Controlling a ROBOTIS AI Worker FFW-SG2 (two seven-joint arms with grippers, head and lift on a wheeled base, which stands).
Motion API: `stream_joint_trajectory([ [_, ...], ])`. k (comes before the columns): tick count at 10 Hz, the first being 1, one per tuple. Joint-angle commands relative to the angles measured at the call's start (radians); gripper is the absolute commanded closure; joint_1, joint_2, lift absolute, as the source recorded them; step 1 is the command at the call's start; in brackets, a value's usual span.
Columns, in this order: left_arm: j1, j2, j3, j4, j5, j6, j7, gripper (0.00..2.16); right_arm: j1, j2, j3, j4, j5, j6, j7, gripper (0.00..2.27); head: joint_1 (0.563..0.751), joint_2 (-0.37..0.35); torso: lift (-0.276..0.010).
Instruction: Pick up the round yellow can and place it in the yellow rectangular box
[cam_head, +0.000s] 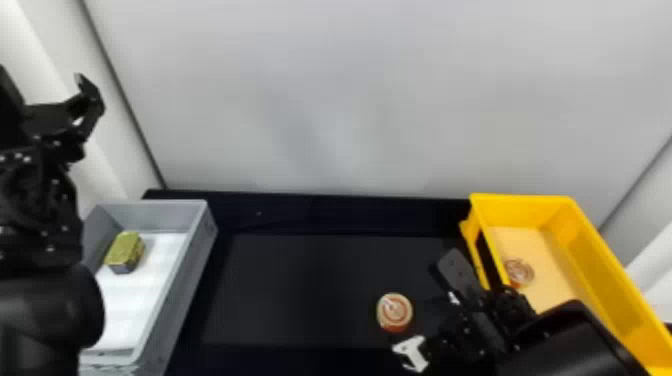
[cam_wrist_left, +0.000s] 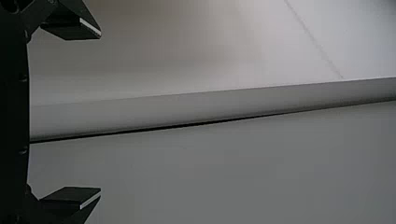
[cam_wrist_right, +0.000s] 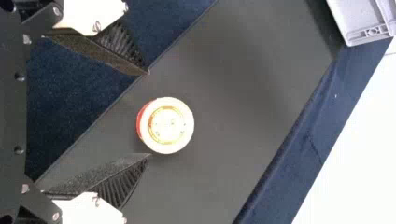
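Behind the work you have one broad, pale grey wall panel (cam_head: 350, 90), with white side surfaces to its left and right and a dark seam along each side. In front of it lies one black table (cam_head: 310, 212), carrying one flat, dark grey panel (cam_head: 280, 290) across its middle; the right wrist view gives you the table's border as dark blue.

You have two boxes, one at each side of that panel. The yellow rectangular box (cam_head: 595, 260) is on the right, and the grey box (cam_head: 197, 255), with a white floor, is on the left.

There are two grippers. Your right gripper (cam_head: 421, 306) is low over the dark panel, beside the yellow box, its fingers spread with nothing between the pads. Your left gripper (cam_head: 44, 82) is parked up at the far left, higher than the grey box, its fingers wide apart and empty.

Count three cans in all: two round, one rectangular. The rectangular golden can (cam_head: 122, 250) sits in the grey box. One round can (cam_head: 519, 272) is inside the yellow box. The round yellow can (cam_head: 394, 311), pale-topped with a red-orange side, stands upright on the dark panel, just beyond your right gripper's fingertips and lined up with the gap.
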Motion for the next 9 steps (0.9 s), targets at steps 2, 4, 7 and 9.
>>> stream_joint_trajectory([
  [2, 0.000, -0.003, 0.003, -0.004, -0.006, -0.003, -0.004, 0.10, -0.021, 0.019, -0.027, 0.078, -0.001, -0.063, -0.012, 0.10, 0.694, 0.014, -0.060],
  [4, 0.000, -0.003, 0.005, -0.004, -0.007, -0.007, -0.004, 0.10, -0.035, 0.028, -0.030, 0.127, -0.009, -0.093, -0.017, 0.11, 0.694, 0.014, -0.060],
  [7, 0.000, -0.003, 0.005, -0.004, -0.009, -0.008, -0.007, 0.10, -0.088, 0.045, -0.018, 0.230, -0.058, -0.156, -0.035, 0.11, 0.694, 0.014, -0.060],
  [9, 0.000, -0.003, 0.005, -0.004, -0.010, -0.008, -0.004, 0.10, -0.116, 0.057, -0.015, 0.265, -0.064, -0.181, -0.035, 0.11, 0.694, 0.014, -0.060],
])
